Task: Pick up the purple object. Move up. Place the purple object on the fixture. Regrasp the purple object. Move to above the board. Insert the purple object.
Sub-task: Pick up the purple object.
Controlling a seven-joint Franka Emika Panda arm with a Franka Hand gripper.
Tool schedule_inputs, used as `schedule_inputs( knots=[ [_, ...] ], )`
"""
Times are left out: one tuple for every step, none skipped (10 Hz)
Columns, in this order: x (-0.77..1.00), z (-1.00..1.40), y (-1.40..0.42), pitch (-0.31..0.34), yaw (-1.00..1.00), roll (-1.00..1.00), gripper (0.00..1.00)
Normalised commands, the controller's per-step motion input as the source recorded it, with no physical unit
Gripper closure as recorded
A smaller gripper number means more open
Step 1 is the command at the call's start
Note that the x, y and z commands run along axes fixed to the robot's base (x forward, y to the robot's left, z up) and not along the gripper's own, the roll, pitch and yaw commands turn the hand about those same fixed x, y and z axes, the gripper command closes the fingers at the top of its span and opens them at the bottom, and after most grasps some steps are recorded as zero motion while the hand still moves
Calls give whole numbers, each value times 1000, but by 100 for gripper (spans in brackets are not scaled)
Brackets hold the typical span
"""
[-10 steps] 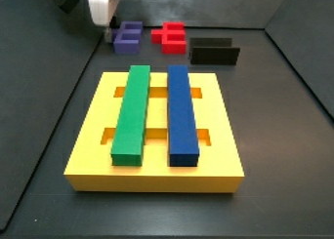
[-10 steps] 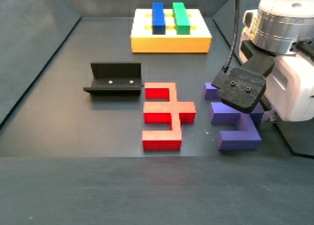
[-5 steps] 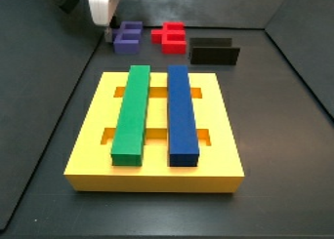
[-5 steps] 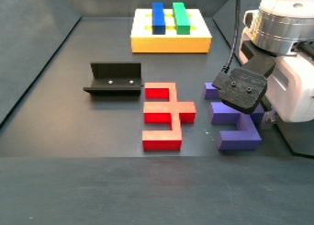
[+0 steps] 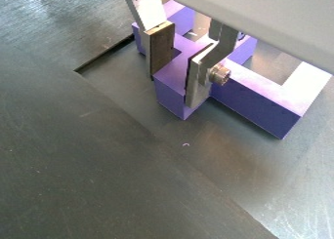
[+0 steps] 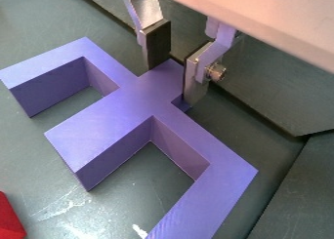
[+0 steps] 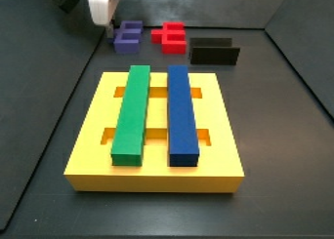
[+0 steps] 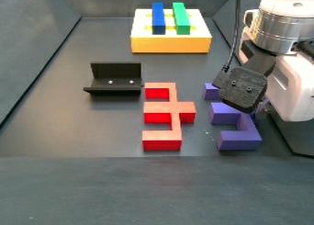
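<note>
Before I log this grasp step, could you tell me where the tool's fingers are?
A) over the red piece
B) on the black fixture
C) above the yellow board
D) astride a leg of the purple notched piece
D: both wrist views show the tool with its silver fingers either side of a leg of the purple notched piece on the floor.

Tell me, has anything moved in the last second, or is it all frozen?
The pincer's fingers have closed. The pincer still sits low over the purple object, its fingers straddling one leg of it on the floor. The red piece, the fixture and the board lie where they were.
</note>
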Motion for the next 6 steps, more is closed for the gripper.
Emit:
schedule_inputs(
  knots=[
    [0, 0, 0, 0, 0, 0, 100],
    [0, 0, 0, 0, 0, 0, 100],
    [0, 0, 0, 0, 0, 0, 100],
    [0, 0, 0, 0, 0, 0, 100],
    [0, 0, 0, 0, 0, 0, 100],
    [0, 0, 0, 0, 0, 0, 100]
  ],
)
